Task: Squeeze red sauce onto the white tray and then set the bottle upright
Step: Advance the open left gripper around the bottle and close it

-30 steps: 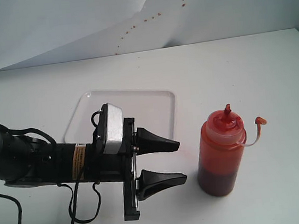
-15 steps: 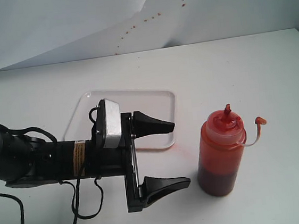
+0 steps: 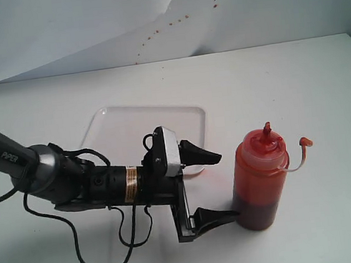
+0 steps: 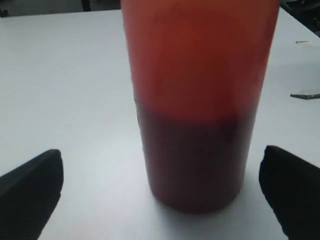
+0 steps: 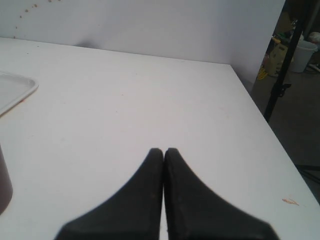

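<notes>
White table (image 3: 296, 81), pale wall behind: left fingers (image 3: 203, 155) spread wide open just short of the upright bottle's (image 3: 259, 182) base, just beside the white tray (image 3: 130, 120); closing this low, an uneven pinch could topple it.
</notes>
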